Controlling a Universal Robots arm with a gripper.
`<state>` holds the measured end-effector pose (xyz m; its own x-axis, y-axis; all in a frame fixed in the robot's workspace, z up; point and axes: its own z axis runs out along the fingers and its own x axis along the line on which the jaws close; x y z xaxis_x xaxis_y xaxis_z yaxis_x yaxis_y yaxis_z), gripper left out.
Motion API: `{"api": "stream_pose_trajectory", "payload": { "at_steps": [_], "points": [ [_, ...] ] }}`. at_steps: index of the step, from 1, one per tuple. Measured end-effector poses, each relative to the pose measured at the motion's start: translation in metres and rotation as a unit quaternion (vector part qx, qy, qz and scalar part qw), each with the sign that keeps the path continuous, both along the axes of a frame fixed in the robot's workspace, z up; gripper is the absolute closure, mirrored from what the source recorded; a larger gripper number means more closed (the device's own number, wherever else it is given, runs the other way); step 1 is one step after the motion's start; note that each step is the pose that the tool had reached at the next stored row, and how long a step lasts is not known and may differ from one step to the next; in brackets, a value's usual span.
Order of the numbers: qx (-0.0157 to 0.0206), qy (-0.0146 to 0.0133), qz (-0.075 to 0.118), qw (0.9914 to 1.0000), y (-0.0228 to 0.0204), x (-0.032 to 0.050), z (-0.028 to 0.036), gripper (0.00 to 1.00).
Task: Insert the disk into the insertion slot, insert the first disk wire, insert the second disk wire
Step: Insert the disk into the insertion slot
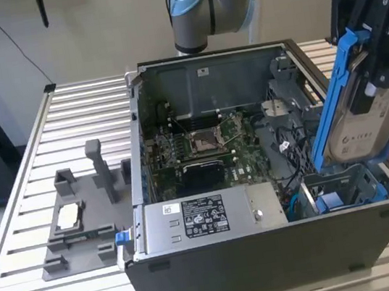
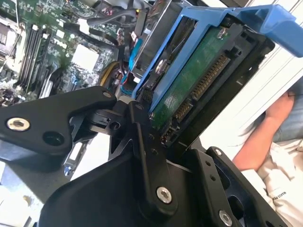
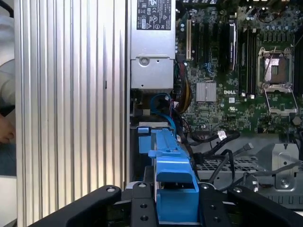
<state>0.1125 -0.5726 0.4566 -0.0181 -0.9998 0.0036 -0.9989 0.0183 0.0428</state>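
My gripper (image 1: 369,79) is shut on the disk (image 1: 361,119), a silver-grey drive in a bright blue carrier. It holds the disk tilted, almost on end, above the near corner of the open computer case on the exterior view's right. Just below the disk's lower edge is the insertion slot (image 1: 342,191), a metal bay with blue parts inside. In the second wrist view the black fingers (image 2: 142,142) clamp the disk's green circuit-board side (image 2: 199,78). In the first wrist view the blue carrier (image 3: 171,177) sits between the fingers (image 3: 137,205). Loose black wires (image 3: 222,137) with connectors lie beside the bay.
The case holds a grey labelled power supply box (image 1: 205,217) and a motherboard (image 1: 201,141). A grey fixture (image 1: 81,221) with small parts stands on the slatted aluminium table (image 1: 81,118) at the exterior view's left. A person's arm (image 2: 279,113) is past the table's near edge.
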Motion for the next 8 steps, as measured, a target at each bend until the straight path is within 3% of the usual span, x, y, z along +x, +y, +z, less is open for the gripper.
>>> {"api": "stream_pose_trajectory", "payload": {
  "at_steps": [8],
  "points": [
    [0.0004,0.0000,0.000,1.00000,0.0000,0.0001,-0.0114,0.67]
  ]
}}
